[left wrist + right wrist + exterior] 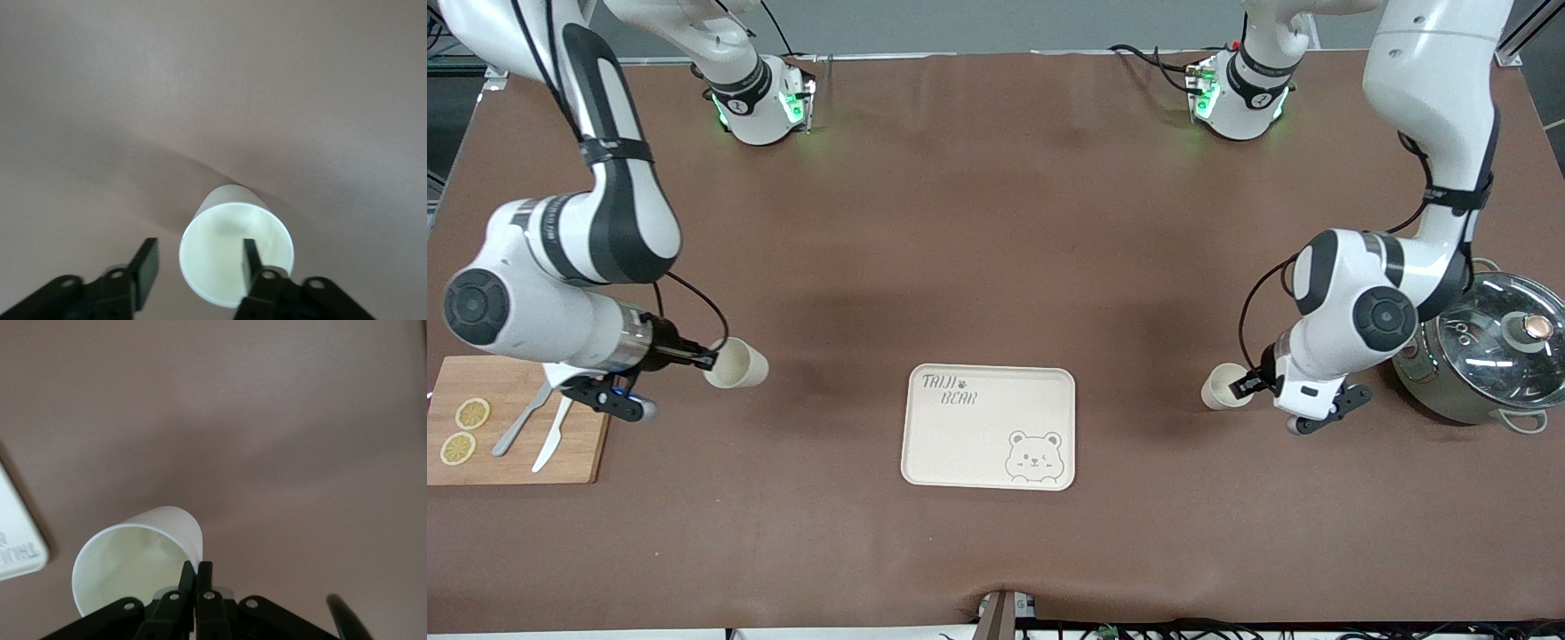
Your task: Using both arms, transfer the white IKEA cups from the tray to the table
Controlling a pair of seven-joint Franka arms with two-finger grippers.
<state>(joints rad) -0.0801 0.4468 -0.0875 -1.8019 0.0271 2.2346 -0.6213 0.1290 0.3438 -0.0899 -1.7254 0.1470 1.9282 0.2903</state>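
Observation:
Two white IKEA cups show, one at each gripper. My right gripper (710, 359) (197, 568) is shut on the rim of one cup (736, 364) (133, 563) and holds it tilted, high over the table between the wooden board and the bear-print tray (989, 427). My left gripper (1241, 386) (198, 262) stands open astride the other cup's (1221, 388) (237, 250) wall. One finger (250, 259) is inside the mouth and the other finger (145, 263) is outside, clear of the wall. This cup is low at the table between the tray and the pot, standing upright.
A wooden cutting board (516, 444) with two lemon slices and two knives lies at the right arm's end. A steel pot with a glass lid (1489, 351) stands at the left arm's end, close to the left arm's wrist. The tray's corner (17, 543) shows in the right wrist view.

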